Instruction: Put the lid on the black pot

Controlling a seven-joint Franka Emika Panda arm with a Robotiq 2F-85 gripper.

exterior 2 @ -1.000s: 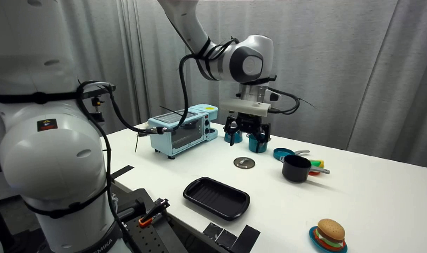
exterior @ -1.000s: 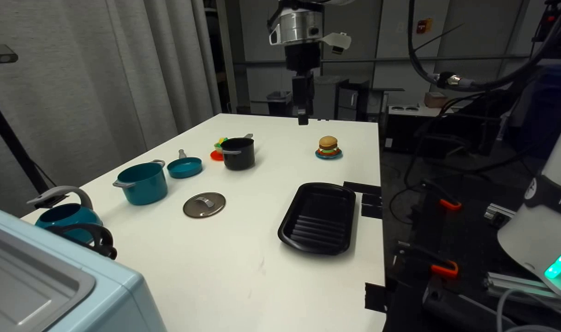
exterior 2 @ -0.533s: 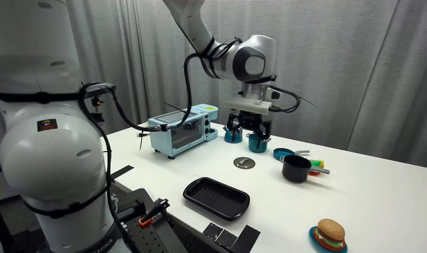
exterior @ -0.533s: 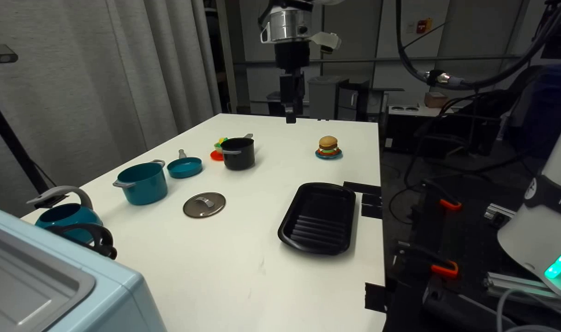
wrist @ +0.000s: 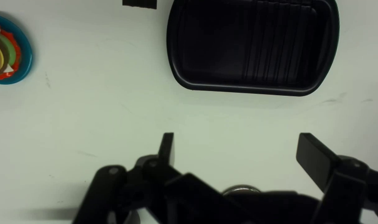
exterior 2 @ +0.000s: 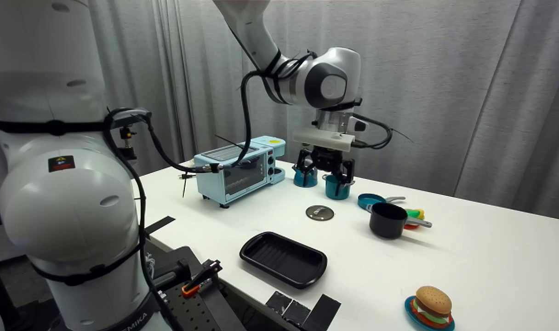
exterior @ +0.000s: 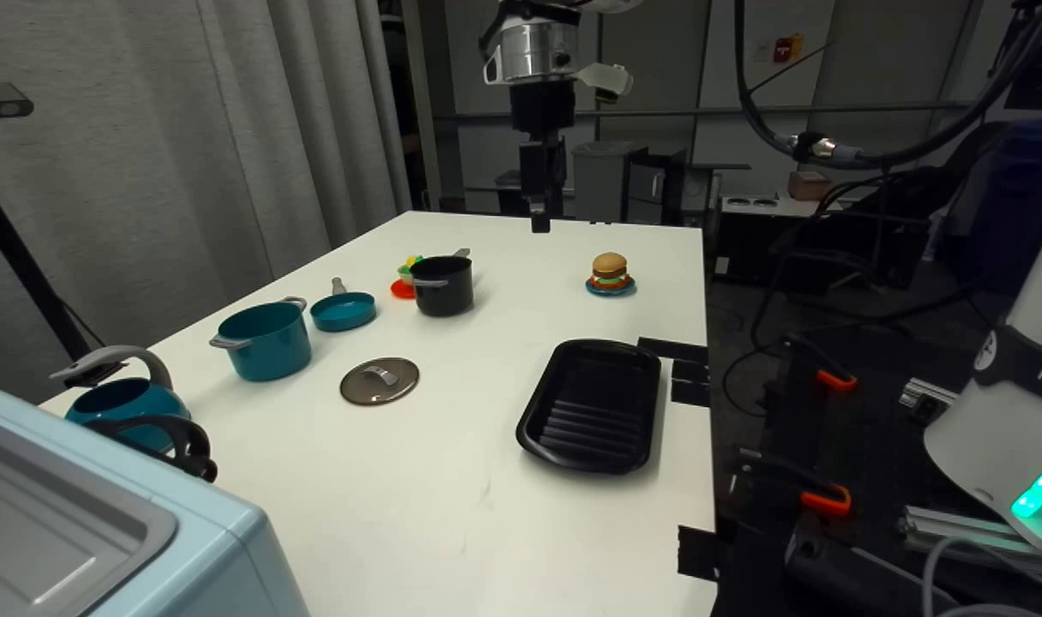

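The lid, a flat round grey-brown disc with a small grey handle, lies on the white table in both exterior views [exterior: 367, 390] [exterior 2: 317, 214]. In the wrist view only its rim [wrist: 242, 188] shows behind the gripper body. The black pot [exterior: 446, 291], squat with grey handles, stands upright without a cover; it also shows in an exterior view [exterior 2: 387, 224]. My gripper [exterior 2: 321, 187] hangs pointing down, well above the table. It also shows in an exterior view [exterior: 540, 224]. In the wrist view the fingers [wrist: 236, 140] are wide apart with nothing between them.
A black grill pan [exterior: 591, 407] lies near the table edge. A teal pot [exterior: 268, 343], teal dish [exterior: 343, 313] and teal kettle [exterior: 131, 407] stand along the curtain side. A blue toaster oven [exterior 2: 242, 168] stands at one end. A toy burger [exterior 2: 433, 303] sits on a teal plate.
Over the first half second my gripper moves slightly towards the curtain side, above the table. Since then it is almost still, perhaps a touch lower. The lid and pot have not moved.
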